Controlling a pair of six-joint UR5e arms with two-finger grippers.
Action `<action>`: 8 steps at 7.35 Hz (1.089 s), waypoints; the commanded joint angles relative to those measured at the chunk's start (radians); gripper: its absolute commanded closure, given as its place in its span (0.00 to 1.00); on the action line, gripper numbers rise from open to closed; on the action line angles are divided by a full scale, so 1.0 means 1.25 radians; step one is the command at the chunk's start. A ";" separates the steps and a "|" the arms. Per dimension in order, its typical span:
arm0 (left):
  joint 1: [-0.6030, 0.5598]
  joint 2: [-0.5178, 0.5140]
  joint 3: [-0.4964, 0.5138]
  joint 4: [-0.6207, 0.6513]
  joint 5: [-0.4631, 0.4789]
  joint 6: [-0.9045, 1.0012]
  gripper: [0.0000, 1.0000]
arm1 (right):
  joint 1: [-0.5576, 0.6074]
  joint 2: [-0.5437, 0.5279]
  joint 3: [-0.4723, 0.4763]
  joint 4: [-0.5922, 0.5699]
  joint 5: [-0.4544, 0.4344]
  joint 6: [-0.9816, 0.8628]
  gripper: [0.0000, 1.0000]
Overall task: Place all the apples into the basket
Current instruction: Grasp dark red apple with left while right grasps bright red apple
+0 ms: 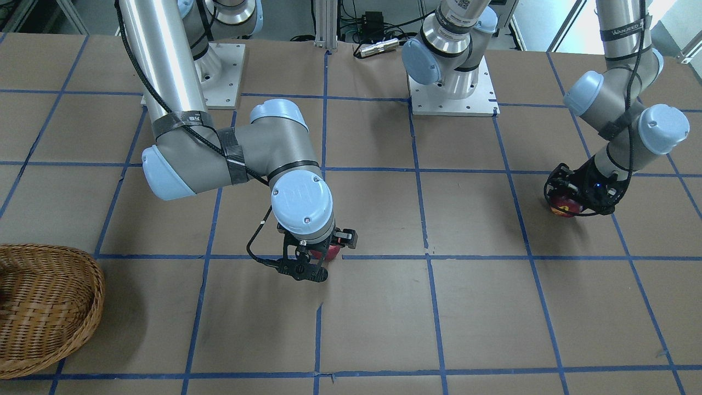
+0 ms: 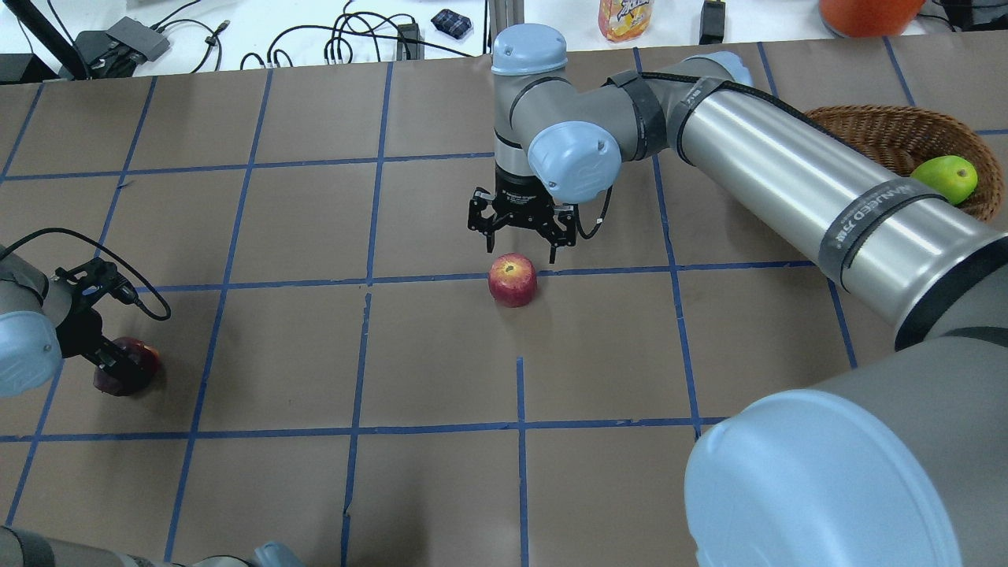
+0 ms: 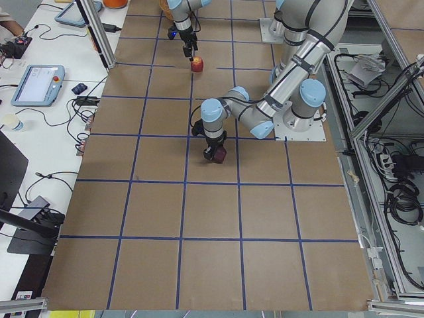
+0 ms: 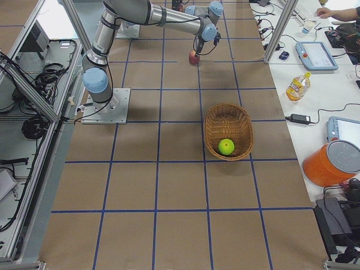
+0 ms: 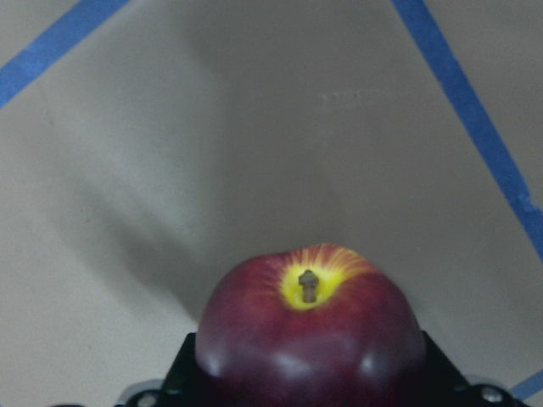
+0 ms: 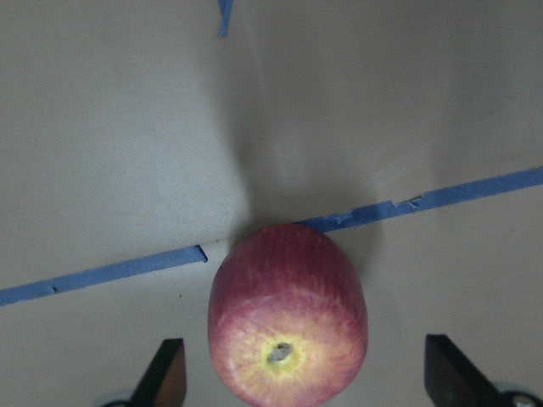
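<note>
Far left in the overhead view, the left gripper (image 2: 116,364) is down at the surface (image 2: 441,354), closed on the maroon apple (image 2: 127,367). Its dark fingers sit against the fruit's sides. The left wrist view shows that apple (image 5: 310,339) filling the bottom of the picture, pressed up against the black gripper body, with its stem and yellow patch facing the camera. From these views it cannot be told whether the apple rests on the brown paper or is just clear of it. Near the middle, the red apple (image 2: 513,279) sits on a line of blue tape (image 6: 102,274), well apart from the maroon one. The right gripper (image 2: 521,246) hangs directly above it with its jaws spread wide. In the right wrist view its two fingers (image 6: 170,377) stand out to either side of the apple (image 6: 288,326), with a clear gap on both sides, touching nothing. Far right, partly hidden behind the long silver right arm, the wicker basket (image 2: 890,126) stands on the surface. The green apple (image 2: 945,178) lies inside it against the near rim. The exterior right view confirms it (image 4: 226,147), the only fruit in the basket (image 4: 209,126).
</note>
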 commanded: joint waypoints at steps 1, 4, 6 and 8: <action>-0.093 0.031 0.080 -0.148 0.000 -0.186 0.62 | 0.003 0.022 0.001 -0.004 0.009 -0.001 0.00; -0.241 0.085 0.094 -0.226 -0.007 -0.485 0.62 | 0.015 0.052 0.001 -0.006 0.009 -0.002 0.00; -0.355 0.089 0.095 -0.242 -0.020 -0.656 0.62 | 0.015 0.056 0.005 -0.004 0.007 -0.003 0.17; -0.491 0.065 0.119 -0.226 -0.053 -0.904 0.62 | 0.014 0.054 0.004 -0.004 0.001 -0.006 1.00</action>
